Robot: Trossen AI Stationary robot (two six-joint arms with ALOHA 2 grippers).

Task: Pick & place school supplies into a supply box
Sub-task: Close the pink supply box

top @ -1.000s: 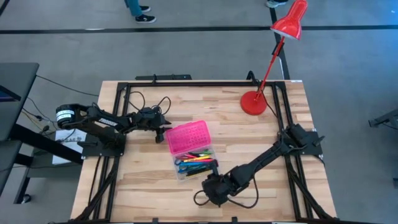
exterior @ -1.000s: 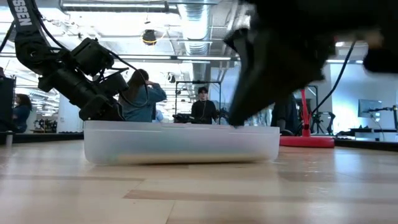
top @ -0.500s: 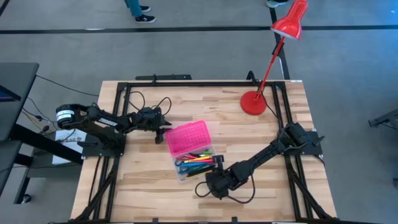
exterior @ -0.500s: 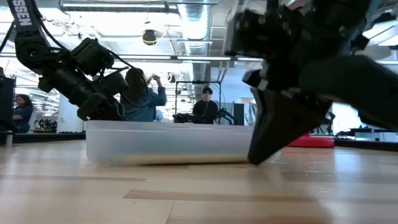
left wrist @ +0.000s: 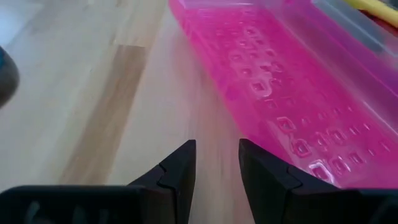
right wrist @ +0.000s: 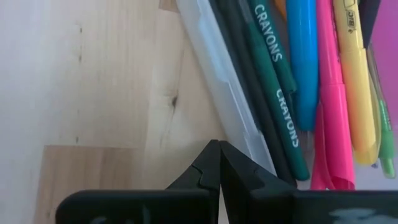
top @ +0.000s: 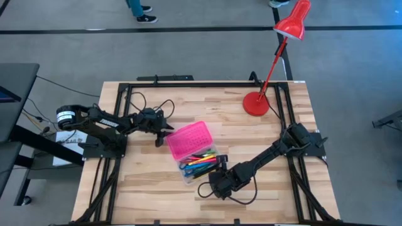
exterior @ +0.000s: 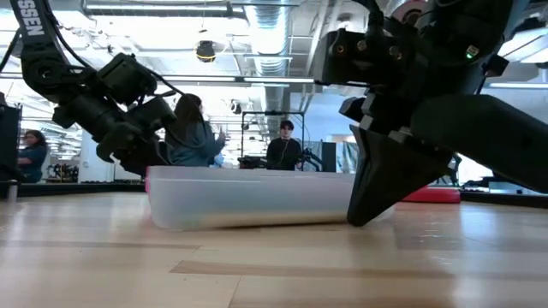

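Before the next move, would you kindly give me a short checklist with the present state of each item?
1. Supplies lie inside the clear base: ok.
2. Pink lid closed over the base: not ok, it lies open.
3. Right gripper shut, empty, tips at the base's outer wall: ok.
4. Left gripper open, empty, beside the lid: ok.
5. Loose supplies left on the table: ok, none seen from above.
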